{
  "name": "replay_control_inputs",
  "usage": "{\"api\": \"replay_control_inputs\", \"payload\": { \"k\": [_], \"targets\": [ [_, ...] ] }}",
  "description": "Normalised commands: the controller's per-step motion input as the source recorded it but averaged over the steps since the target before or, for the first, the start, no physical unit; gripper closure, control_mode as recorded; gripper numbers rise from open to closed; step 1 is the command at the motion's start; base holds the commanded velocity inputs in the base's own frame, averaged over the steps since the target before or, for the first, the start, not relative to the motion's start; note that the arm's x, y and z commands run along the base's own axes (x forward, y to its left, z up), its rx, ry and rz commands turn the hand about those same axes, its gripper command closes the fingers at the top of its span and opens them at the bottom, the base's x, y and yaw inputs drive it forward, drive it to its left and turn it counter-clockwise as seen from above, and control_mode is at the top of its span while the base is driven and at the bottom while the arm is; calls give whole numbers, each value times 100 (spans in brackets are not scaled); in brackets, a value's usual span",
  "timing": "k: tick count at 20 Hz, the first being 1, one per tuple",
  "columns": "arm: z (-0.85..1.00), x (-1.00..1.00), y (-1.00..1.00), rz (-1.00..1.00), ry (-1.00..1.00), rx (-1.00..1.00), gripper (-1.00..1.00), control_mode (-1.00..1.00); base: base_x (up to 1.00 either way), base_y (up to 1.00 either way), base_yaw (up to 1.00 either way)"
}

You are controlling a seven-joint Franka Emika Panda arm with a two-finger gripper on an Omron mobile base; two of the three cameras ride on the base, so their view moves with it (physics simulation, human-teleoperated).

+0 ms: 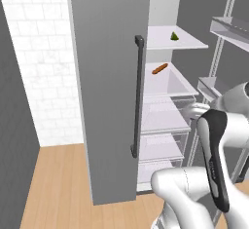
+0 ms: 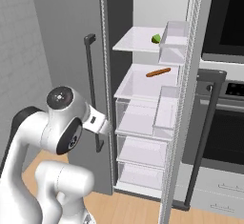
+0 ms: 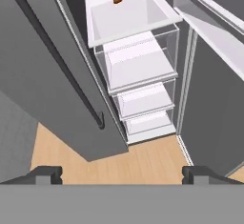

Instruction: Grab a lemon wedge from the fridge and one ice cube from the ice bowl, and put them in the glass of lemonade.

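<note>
Setting: a rendered kitchen with a wooden floor (image 1: 58,184) and a white tiled wall (image 1: 41,62) to the left of the fridge.
Fridge: the tall grey fridge (image 1: 104,77) stands with its right door swung wide open, showing a white shelved interior; its left door is shut, with a long dark vertical bar handle (image 1: 137,96) down its right edge.
Open door: the open door (image 2: 190,94) stands edge-on at the right of the interior in the right base view, with clear bins on its inner face and its own dark bar handle (image 2: 205,137).
Lemon wedge: the small yellow-green lemon wedge (image 1: 174,36) lies on the top white shelf (image 1: 165,42), near the shelf's middle.
Orange stick: an elongated orange stick-shaped food (image 1: 159,68) lies on the shelf below, near its back edge.
Drawers: clear drawers (image 2: 143,118) are stacked beneath the two shelves, down to the fridge's bottom edge.
Oven: a dark oven (image 2: 224,118) stands right of the fridge.
Gripper: the gripper (image 3: 122,173) is held in front of the fridge opening, well apart from the lemon wedge, its fingertips (image 3: 47,173) spread wide with nothing between them.
Arm: the white arm (image 2: 62,132) rises in front of the shut left door.
</note>
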Motion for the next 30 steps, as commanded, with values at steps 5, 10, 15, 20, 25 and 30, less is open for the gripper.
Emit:
{"api": "replay_control_inputs", "payload": {
  "k": [5,10,15,20,25,30],
  "targets": [
    [0,-21,31,0,-19,-5,-100,-100,0,0,0],
    [0,-4,68,0,-19,-10,-100,-100,0,0,0],
    [0,-3,34,0,-7,-5,-100,-100,0,0,0],
    [-1,-5,0,0,-1,0,-100,100,-1,-16,0],
    [0,0,0,0,0,0,-100,100,0,-64,-2],
    [0,0,0,0,0,0,-100,100,9,-33,-4]
  ]
}}
